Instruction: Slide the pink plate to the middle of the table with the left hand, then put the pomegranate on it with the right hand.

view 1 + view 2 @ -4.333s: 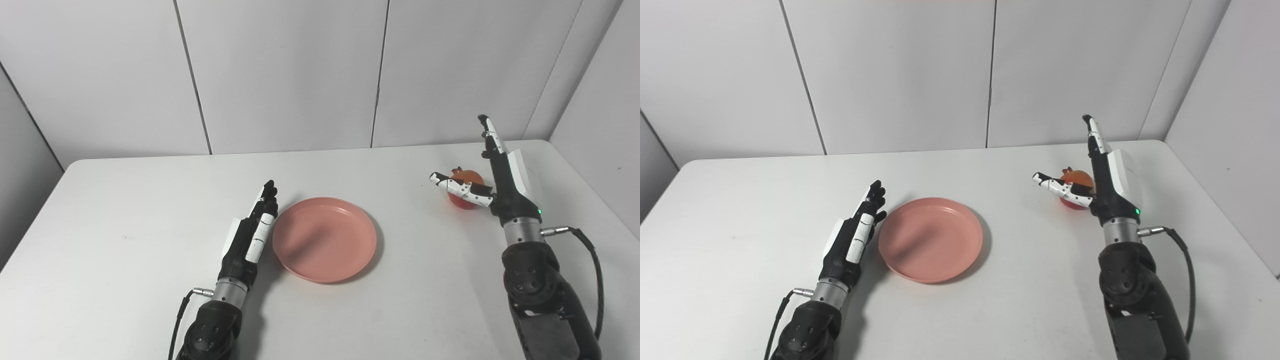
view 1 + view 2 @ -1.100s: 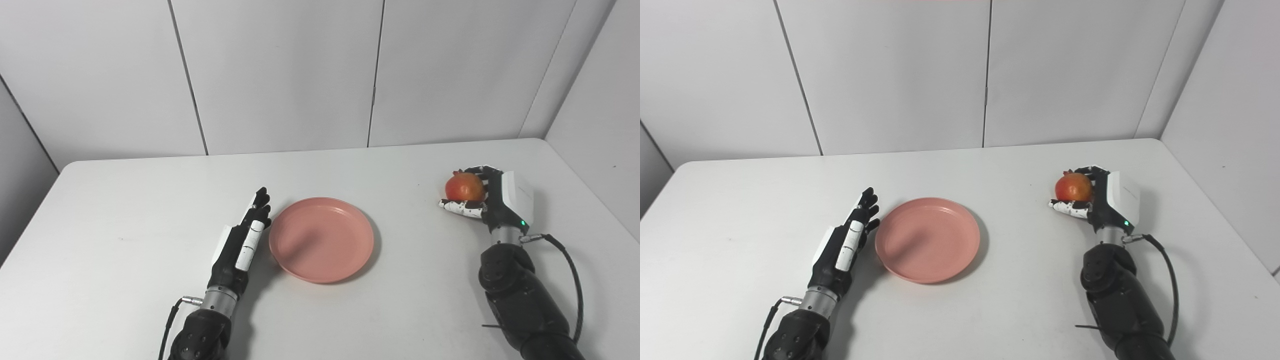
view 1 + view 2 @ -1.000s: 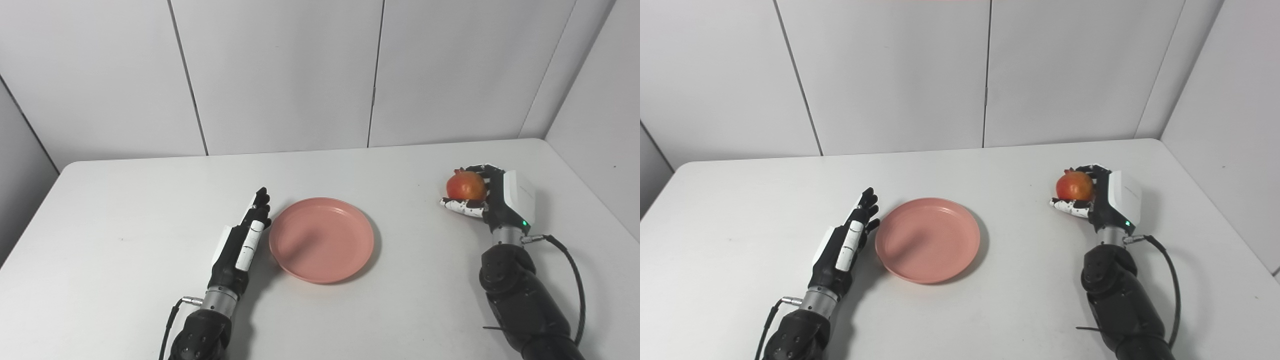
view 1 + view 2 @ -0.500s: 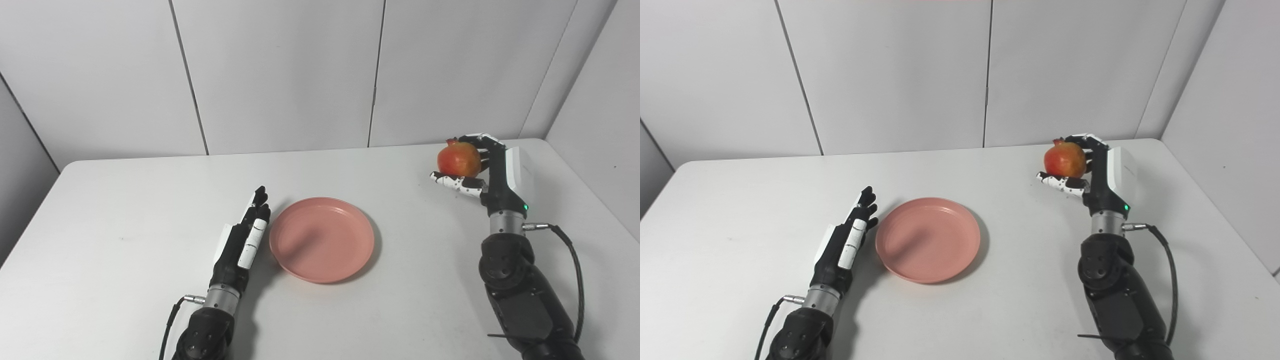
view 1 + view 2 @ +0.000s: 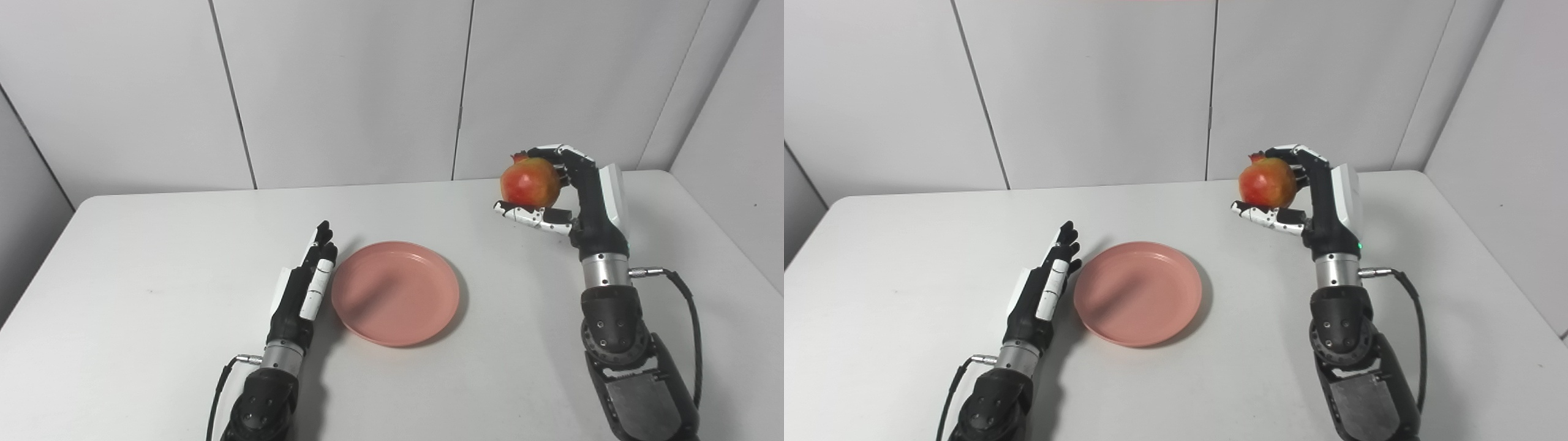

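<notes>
The pink plate [image 5: 395, 291] lies flat near the middle of the white table [image 5: 153, 245]. My left hand [image 5: 304, 286] rests edge-on just left of the plate's rim, fingers straight and apart, holding nothing. My right hand [image 5: 572, 196] is raised well above the table at the right, shut on the red-orange pomegranate [image 5: 530, 182], which hangs in the air to the upper right of the plate. In the right eye view the pomegranate [image 5: 1268, 182] sits above the thumb, with the fingers curled over its top.
Grey wall panels [image 5: 343, 92] close off the table's far edge, and another wall [image 5: 735, 122] runs along its right side. A black cable [image 5: 689, 324] trails from my right wrist.
My right hand has closed on the pomegranate, lifted it off the table and carried it up and leftward toward the plate. The left hand and the plate have barely moved.
</notes>
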`<action>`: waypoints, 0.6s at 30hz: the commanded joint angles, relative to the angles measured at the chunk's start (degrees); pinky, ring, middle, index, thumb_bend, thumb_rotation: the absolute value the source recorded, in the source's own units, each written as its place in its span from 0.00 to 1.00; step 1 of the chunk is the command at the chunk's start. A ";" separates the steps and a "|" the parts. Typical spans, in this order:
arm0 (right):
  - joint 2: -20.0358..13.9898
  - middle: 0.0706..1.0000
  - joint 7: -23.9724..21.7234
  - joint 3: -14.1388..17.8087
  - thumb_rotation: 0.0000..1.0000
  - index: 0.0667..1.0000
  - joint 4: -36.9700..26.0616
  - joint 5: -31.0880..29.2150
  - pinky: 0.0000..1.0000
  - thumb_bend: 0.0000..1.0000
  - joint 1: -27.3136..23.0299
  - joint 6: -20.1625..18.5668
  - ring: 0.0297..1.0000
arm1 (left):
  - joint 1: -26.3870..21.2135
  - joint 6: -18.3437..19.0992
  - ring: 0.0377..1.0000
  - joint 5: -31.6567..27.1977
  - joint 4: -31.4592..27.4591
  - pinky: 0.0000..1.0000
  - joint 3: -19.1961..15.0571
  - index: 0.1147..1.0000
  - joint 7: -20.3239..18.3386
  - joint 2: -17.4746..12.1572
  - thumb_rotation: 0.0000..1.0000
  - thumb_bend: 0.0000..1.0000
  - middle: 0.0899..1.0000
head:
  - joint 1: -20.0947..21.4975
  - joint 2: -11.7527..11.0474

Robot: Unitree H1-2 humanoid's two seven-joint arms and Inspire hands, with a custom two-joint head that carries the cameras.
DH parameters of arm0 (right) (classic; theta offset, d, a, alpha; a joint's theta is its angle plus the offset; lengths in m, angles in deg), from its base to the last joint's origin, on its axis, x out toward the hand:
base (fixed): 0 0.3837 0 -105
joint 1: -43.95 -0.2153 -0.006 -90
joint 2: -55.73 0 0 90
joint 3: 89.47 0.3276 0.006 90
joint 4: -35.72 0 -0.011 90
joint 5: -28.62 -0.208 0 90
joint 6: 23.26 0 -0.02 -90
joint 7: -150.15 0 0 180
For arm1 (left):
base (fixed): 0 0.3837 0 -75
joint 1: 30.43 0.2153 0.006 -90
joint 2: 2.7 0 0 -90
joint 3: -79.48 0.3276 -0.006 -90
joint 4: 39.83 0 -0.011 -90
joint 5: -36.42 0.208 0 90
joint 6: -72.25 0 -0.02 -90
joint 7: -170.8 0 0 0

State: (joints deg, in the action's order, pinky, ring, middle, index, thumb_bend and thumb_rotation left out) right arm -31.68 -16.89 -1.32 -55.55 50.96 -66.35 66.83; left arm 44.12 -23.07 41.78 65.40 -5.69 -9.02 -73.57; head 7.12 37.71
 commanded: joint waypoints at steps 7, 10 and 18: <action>0.69 0.43 -4.22 -1.76 0.00 0.50 -2.90 -1.17 0.44 0.51 -1.09 3.56 0.48 | -1.79 -0.76 0.98 0.51 -0.20 0.95 0.08 0.97 1.78 1.34 1.00 0.73 0.98 | -0.80 -0.06; 1.55 0.42 -4.97 -2.71 0.00 0.50 -2.35 -1.63 0.43 0.51 -1.16 3.90 0.47 | -1.91 -0.60 0.97 0.54 -0.05 0.94 -0.04 0.97 2.36 1.67 1.00 0.73 0.98 | -0.92 -0.07; 4.04 0.42 -6.12 -6.38 0.00 0.49 -1.00 0.63 0.40 0.52 -0.81 4.17 0.46 | -2.06 -0.93 0.97 0.68 -0.07 0.94 0.12 0.97 2.62 1.84 1.00 0.72 0.98 | -0.95 -0.17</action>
State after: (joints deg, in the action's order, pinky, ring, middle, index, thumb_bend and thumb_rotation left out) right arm -27.64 -23.19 -7.59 -56.02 50.92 -65.31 67.48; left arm 43.99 -23.04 41.92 65.71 -5.66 -7.38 -72.53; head 6.15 37.62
